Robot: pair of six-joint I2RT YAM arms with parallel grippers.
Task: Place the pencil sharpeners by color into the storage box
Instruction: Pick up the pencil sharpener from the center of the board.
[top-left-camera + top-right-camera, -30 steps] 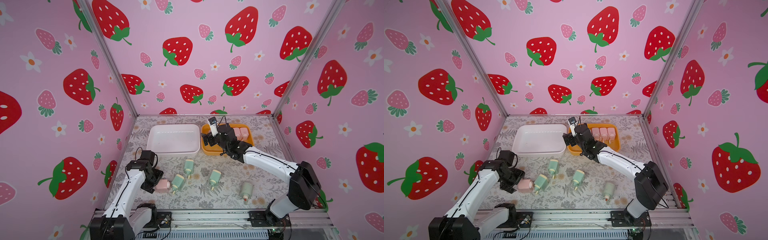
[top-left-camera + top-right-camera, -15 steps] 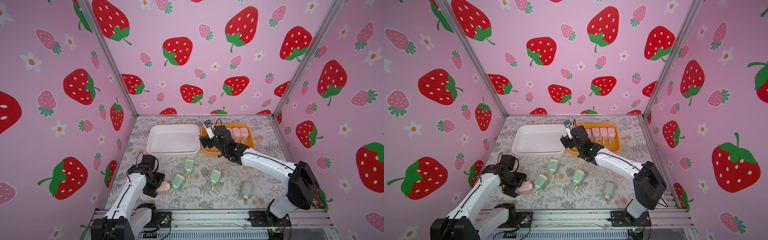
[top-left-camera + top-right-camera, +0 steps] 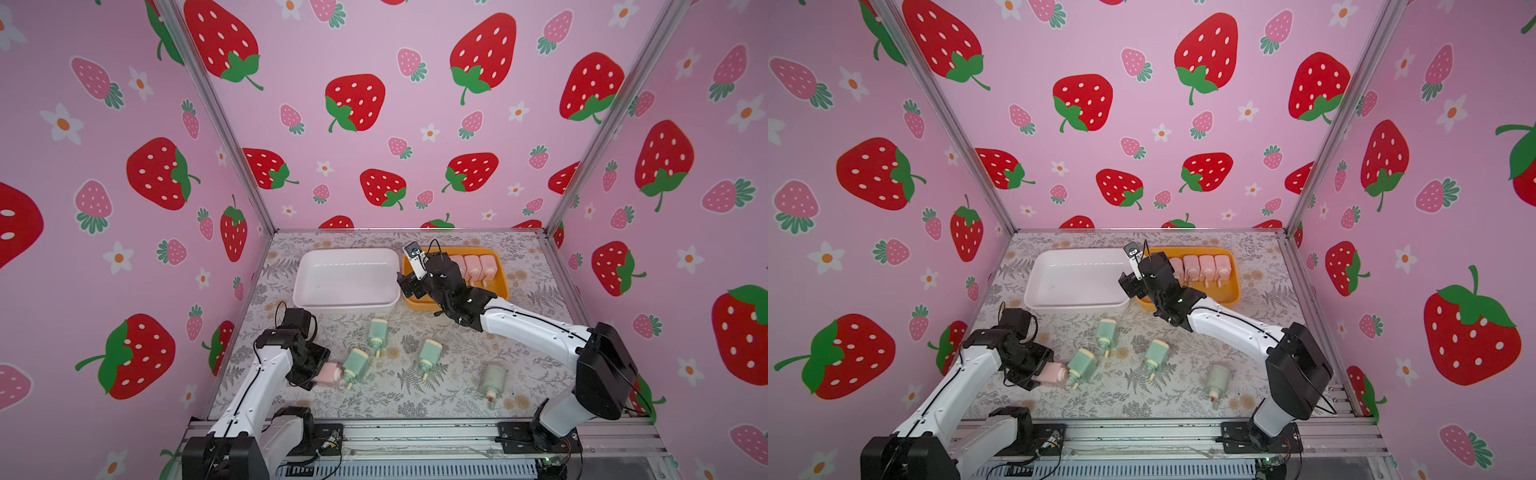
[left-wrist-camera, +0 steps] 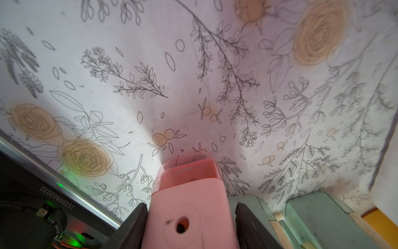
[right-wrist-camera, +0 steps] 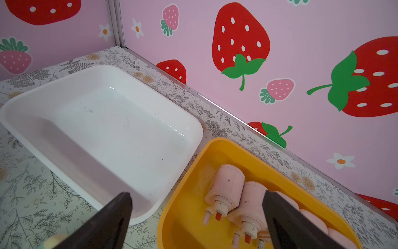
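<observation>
At front left, your left gripper [image 3: 321,375] pinches a smooth pink sharpener [image 3: 332,374]. It lies flat, long axis crosswise, cream neck pointing right, just beside four boxy green sharpeners [image 3: 429,355] scattered on the flowered mat [image 3: 457,399], necks toward the front edge. Behind sit a glossy white tub [image 3: 345,251] and an orange tray [image 3: 500,270] holding a row of pink sharpeners [image 3: 473,266]. The right gripper [image 5: 197,194] hangs above their neighbouring rims, fingers spread wide.

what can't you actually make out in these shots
- Count of pink sharpeners in the orange tray: the right arm covers its end in both top views; a finger and the frame edge cut the row in the right wrist view.
</observation>
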